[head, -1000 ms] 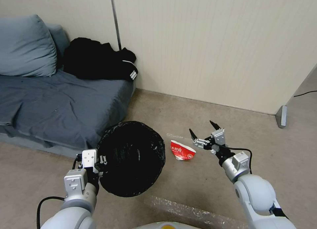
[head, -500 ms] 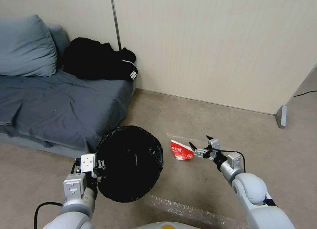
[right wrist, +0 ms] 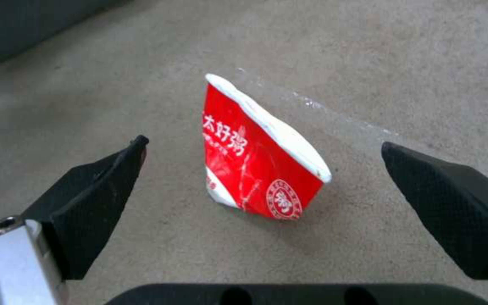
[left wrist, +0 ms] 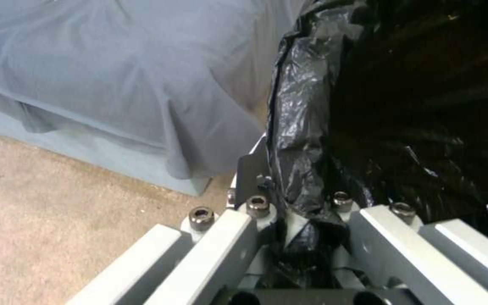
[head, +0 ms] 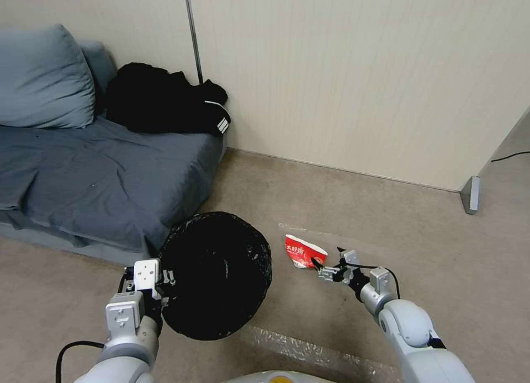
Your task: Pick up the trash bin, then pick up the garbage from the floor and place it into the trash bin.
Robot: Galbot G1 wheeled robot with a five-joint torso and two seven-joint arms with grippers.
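Beside the grey sofa point(head: 99, 179), on the carpeted floor point(head: 331, 195), the trash bin point(head: 215, 275) is hanging tilted just off the sofa's front corner, its black liner point(left wrist: 300, 127) facing up. The left gripper point(head: 148, 286) is pinching the bin's rim on the side nearest the sofa, with its jaws closed over the folded liner. Farther from the sofa, past the bin, the crushed red-and-white carton point(head: 303, 251) is lying on the floor. The right gripper point(head: 329, 260) is hovering just beyond it with its fingers point(right wrist: 94, 199) spread wide, the carton lying between and ahead of them, untouched. The carton is probably light, thin-walled and springy, so it is likely to buckle or skid; squeezing across its flattened faces near the white rim point(right wrist: 278, 131) seems the safest hold.
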